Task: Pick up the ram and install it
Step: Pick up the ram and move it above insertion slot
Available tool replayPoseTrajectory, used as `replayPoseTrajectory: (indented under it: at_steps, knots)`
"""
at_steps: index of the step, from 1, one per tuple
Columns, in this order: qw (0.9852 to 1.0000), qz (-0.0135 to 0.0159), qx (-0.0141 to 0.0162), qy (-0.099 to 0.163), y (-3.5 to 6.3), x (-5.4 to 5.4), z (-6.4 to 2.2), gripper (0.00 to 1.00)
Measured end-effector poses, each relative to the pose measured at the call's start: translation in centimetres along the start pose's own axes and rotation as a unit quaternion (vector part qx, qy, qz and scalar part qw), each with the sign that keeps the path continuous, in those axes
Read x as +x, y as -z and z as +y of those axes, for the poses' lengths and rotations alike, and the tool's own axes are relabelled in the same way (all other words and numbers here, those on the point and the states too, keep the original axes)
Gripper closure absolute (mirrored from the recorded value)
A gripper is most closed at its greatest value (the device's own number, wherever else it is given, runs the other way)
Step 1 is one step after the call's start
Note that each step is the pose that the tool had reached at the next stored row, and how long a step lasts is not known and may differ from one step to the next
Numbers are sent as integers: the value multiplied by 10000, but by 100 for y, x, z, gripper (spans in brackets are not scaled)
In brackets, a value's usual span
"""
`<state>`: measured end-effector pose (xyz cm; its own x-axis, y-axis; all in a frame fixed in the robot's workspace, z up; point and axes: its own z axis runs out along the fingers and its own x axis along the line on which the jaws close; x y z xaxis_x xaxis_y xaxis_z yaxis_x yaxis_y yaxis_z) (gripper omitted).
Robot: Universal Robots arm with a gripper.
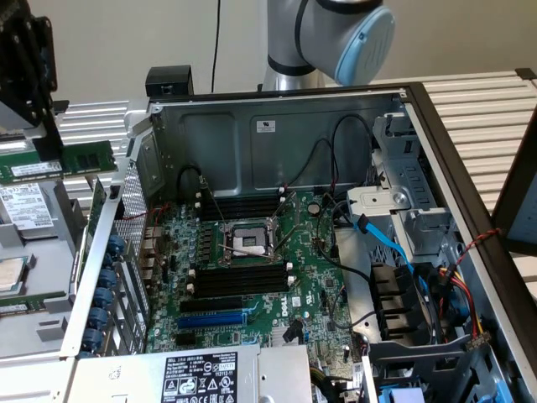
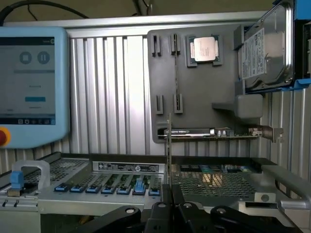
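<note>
The ram (image 1: 75,160) is a long green stick with a white label. It hangs level in the air at the exterior view's left, outside the open computer case (image 1: 277,126). My black gripper (image 1: 46,138) is shut on it from above. In the wrist view the ram (image 2: 168,145) appears edge-on as a thin strip rising from between my gripper (image 2: 169,194) fingers. On the motherboard (image 1: 302,252) lie black memory slots (image 1: 239,279) with white end clips, on both sides of the CPU socket (image 1: 247,239), and they hold no stick.
A grey holder tray (image 1: 38,294) at the exterior view's left carries a hard drive (image 1: 25,210) and a CPU (image 1: 8,273). The case wall (image 1: 101,252) stands between the ram and the motherboard. A blue slot (image 1: 214,319), cables (image 1: 394,243) and a power supply (image 1: 201,374) crowd the case. A teach pendant (image 2: 31,87) is in the wrist view.
</note>
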<state>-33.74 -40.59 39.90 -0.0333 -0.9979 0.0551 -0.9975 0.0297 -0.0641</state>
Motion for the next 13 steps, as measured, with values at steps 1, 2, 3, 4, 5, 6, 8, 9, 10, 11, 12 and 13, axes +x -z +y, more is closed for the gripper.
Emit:
replayPoseTrajectory:
  at_steps: [1,2,3,4,5,6,8,9,10,11,12,13]
  knots:
    - [10000,3,0,0,-1,-2,-23,88]
    - [10000,7,-1,1,-3,-5,-47,88]
    - [10000,11,-1,1,-5,-8,-71,88]
    - [10000,15,-2,1,-6,-10,-95,88]
    - [10000,19,-3,1,-7,-12,-118,88]
    - [10000,23,-3,1,-9,-15,-142,88]
    - [10000,33,-5,2,-11,-19,-189,88]
    - [10000,38,-7,3,-13,-21,-211,88]
    - [10000,44,-9,3,-14,-23,-233,88]
    - [10000,50,-13,4,-15,-25,-256,88]
    - [10000,56,-19,4,-16,-27,-276,88]
    - [10000,61,-24,5,-18,-29,-296,88]
